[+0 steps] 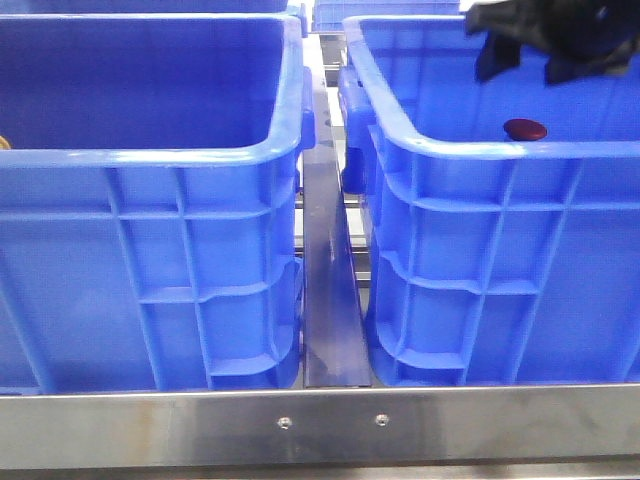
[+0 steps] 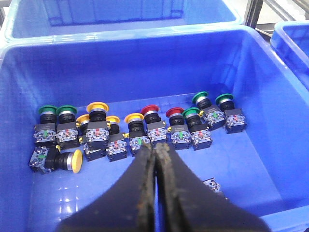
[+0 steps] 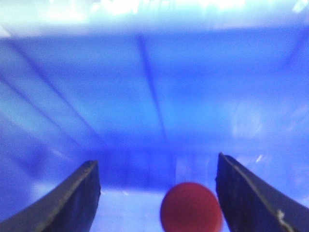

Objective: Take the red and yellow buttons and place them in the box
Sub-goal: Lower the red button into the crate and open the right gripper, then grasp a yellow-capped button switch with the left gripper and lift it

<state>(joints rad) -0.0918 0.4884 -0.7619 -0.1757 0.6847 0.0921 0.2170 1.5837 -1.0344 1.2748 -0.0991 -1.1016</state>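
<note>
A dark red button point(image 1: 525, 128) lies on the floor of the right blue crate point(image 1: 480, 150). My right gripper point(image 1: 527, 62) hangs just above it, open. In the right wrist view the red button point(image 3: 191, 208) sits between the spread fingers, nearer one finger point(image 3: 241, 193), untouched; the right gripper point(image 3: 157, 162) holds nothing. My left gripper point(image 2: 155, 149) is shut and empty, above the left crate's floor point(image 2: 270, 159). Below it lies a row of push buttons: yellow ones point(image 2: 97, 107), red ones point(image 2: 150, 109) and green ones point(image 2: 48, 110). One yellow button point(image 2: 74, 161) lies on its side.
The left blue crate point(image 1: 150, 160) and the right crate stand side by side with a narrow gap and metal rail point(image 1: 328, 290) between them. A metal table edge point(image 1: 320, 425) runs along the front. More blue crates point(image 2: 120, 19) stand behind. A loose contact block point(image 2: 212, 185) lies beside my left fingers.
</note>
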